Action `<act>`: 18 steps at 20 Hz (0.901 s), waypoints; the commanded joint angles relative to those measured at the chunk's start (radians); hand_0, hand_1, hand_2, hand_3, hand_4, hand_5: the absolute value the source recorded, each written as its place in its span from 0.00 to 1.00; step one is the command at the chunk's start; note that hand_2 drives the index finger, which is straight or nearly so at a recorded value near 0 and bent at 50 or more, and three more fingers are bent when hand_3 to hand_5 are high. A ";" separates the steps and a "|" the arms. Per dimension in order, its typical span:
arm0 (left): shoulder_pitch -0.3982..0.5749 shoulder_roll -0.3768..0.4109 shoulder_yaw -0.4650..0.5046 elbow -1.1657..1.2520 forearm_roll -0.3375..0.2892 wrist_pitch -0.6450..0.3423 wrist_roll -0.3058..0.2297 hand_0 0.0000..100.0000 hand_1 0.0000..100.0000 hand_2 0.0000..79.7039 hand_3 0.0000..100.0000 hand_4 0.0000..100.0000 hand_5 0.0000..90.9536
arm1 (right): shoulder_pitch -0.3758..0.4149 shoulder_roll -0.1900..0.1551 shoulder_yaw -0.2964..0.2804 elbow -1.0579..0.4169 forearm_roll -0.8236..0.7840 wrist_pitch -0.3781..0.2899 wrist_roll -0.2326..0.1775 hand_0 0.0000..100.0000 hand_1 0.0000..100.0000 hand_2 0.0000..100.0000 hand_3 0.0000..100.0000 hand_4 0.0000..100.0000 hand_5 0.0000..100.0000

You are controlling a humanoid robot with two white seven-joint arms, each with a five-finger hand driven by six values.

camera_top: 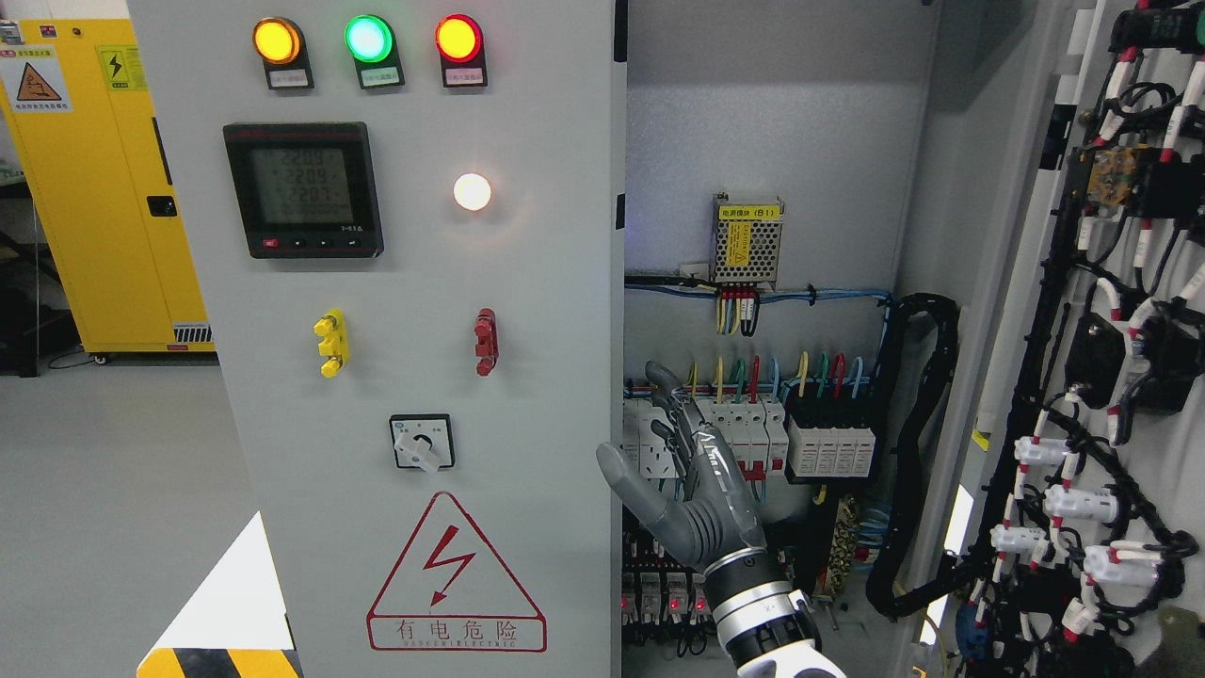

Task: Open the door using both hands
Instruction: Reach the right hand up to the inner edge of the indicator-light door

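Grey floor and a yellow storage cabinet [94,188] well off to the left, behind everything.

Comes in from the bottom edge right of the middle: right hand [692,471], dark grey with a silver wrist ring. Fingers stretched out and slightly spread, thumb out to the left, holding nothing. Hangs before the open inside of the electrical cabinet [772,141], just right of the left door's edge; cannot tell whether touching that edge.

Right behind the fingertips, a row of white circuit breakers [753,438] with coloured wires rising from them. Above, a small meshed power supply [747,240] with a yellow label ending in "(B1)".

Just to the left, the left door [546,282]: pale grey, facing the camera. Nearest on it, a red triangle warning sign [457,579] with a lightning bolt and "有电危险". Further up, a rotary switch [421,443], a red handle [486,342] and a yellow handle [331,343], a lit white lamp [472,191], and a black digital meter [303,188], digits too dim to read. At the top, amber, green and red lamps [368,40], all lit.

Far right, the right door [998,282] swung wide open, its inner face strung with black cable looms and white connectors.
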 commanded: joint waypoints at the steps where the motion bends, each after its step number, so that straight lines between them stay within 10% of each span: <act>1: 0.032 0.004 0.002 0.001 0.000 0.000 0.000 0.12 0.56 0.00 0.00 0.00 0.00 | -0.063 0.010 -0.028 0.110 -0.033 0.025 0.001 0.00 0.50 0.04 0.00 0.00 0.00; 11: 0.028 -0.005 0.002 -0.002 0.000 0.000 0.000 0.12 0.56 0.00 0.00 0.00 0.00 | -0.115 0.010 -0.037 0.108 -0.078 0.042 0.010 0.00 0.50 0.04 0.00 0.00 0.00; 14: 0.028 -0.010 0.002 -0.002 0.000 -0.001 0.000 0.12 0.56 0.00 0.00 0.00 0.00 | -0.131 0.011 -0.040 0.117 -0.080 0.042 0.097 0.00 0.50 0.04 0.00 0.00 0.00; 18: 0.026 -0.009 0.003 -0.002 0.000 -0.001 0.000 0.12 0.56 0.00 0.00 0.00 0.00 | -0.137 0.011 -0.080 0.143 -0.131 0.047 0.116 0.00 0.50 0.04 0.00 0.00 0.00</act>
